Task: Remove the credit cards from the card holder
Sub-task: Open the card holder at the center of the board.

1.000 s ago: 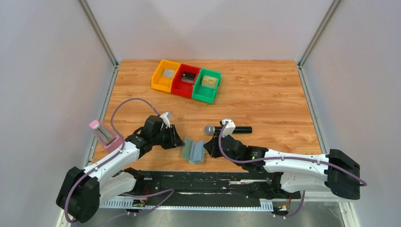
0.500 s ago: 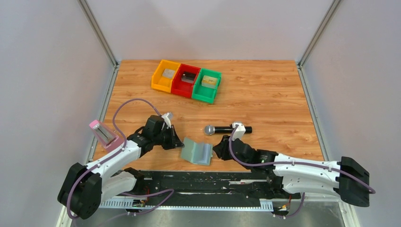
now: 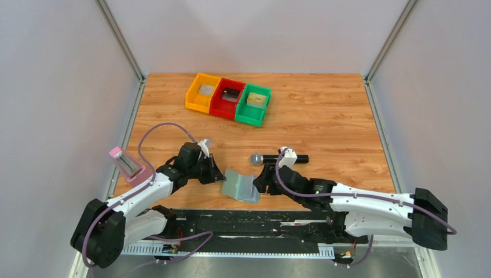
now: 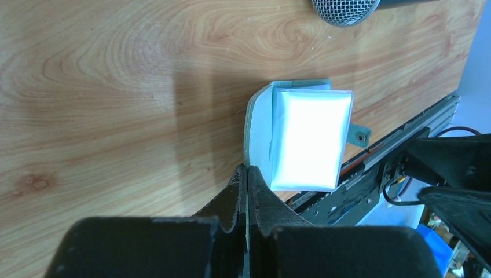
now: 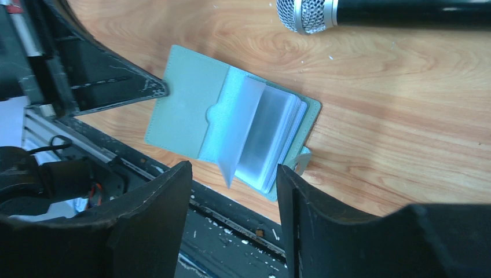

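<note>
A black microphone (image 3: 279, 158) lies across the tabletop (image 3: 324, 121) just beyond the card holder (image 5: 191, 110), its mesh head toward the left arm and close to the holder's far edge. Well apart at the far side stand a yellow bin (image 3: 195, 105), a red bin (image 3: 223, 112) and a green bin (image 3: 249, 119), touching in a row. Each holds a small flat piece, too small to identify. A pink-capped object (image 3: 124, 162) stands at the left edge beside the left arm. A black rail (image 3: 260, 220) runs just in front of the holder's near edge.

The holder lies open at the near middle of the tabletop, between the two claws. The left claw (image 4: 248, 172) is clenched on the rim of the holder's left cover. The right claw (image 5: 233, 171) is released, its fingers spread wide on either side of the holder in its own camera and touching nothing there.

In the left wrist view the inner panel is washed out to plain white. From the right wrist, the clear sleeves fan up in a stack with one pale leaf half raised. Whether the credit cards sit inside them cannot be told.

The opened holder's long axis runs left to right from one claw toward the other. Its crease runs roughly far to near, and a small snap tab sticks out on the right side.
</note>
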Controlling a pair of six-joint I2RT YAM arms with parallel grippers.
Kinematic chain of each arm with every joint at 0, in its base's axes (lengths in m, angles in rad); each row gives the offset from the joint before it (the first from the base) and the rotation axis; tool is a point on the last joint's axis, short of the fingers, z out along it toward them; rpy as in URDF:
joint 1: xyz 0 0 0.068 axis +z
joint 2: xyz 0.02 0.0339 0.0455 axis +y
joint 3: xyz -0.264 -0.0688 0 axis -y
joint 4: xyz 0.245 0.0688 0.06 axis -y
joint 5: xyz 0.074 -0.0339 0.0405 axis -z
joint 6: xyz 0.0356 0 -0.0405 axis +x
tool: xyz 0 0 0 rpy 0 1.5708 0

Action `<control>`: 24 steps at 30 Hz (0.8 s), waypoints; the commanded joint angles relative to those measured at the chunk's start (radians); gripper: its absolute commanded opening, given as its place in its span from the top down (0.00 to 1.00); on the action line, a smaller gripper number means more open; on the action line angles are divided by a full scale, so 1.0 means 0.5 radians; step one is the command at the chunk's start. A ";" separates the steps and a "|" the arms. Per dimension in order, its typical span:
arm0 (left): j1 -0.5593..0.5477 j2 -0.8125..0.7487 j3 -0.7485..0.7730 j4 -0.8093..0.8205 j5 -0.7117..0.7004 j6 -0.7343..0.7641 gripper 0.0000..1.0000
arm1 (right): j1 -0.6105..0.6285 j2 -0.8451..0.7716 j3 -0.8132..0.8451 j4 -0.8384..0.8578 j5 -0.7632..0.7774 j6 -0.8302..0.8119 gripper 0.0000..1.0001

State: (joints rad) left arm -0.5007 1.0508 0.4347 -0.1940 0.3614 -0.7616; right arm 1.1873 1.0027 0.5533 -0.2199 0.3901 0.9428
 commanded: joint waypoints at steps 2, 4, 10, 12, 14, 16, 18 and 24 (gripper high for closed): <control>-0.022 0.022 -0.051 0.104 0.022 -0.052 1.00 | -0.006 0.281 0.114 0.141 -0.089 0.124 0.40; -0.027 0.026 -0.062 0.106 0.016 -0.057 1.00 | -0.009 0.366 0.143 0.151 -0.067 0.143 0.40; -0.035 0.033 -0.101 0.136 0.005 -0.077 1.00 | -0.015 0.542 0.179 0.210 -0.087 0.174 0.43; -0.041 0.041 -0.115 0.158 0.007 -0.086 1.00 | -0.015 0.569 0.174 0.233 -0.093 0.174 0.45; -0.051 0.043 -0.127 0.176 0.010 -0.098 1.00 | -0.021 0.589 0.174 0.237 -0.087 0.166 0.46; -0.056 0.041 -0.139 0.181 0.006 -0.104 1.00 | -0.022 0.584 0.205 0.206 -0.088 0.138 0.46; -0.060 0.031 -0.148 0.180 0.000 -0.110 1.00 | -0.022 0.553 0.261 0.168 -0.107 0.098 0.44; -0.064 -0.003 -0.163 0.177 -0.013 -0.130 1.00 | -0.017 0.615 0.366 0.198 -0.273 0.099 0.42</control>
State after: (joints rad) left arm -0.5243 1.0676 0.3626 -0.1284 0.3603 -0.8143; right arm 1.1809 1.2953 0.6800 -0.1585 0.3077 0.9936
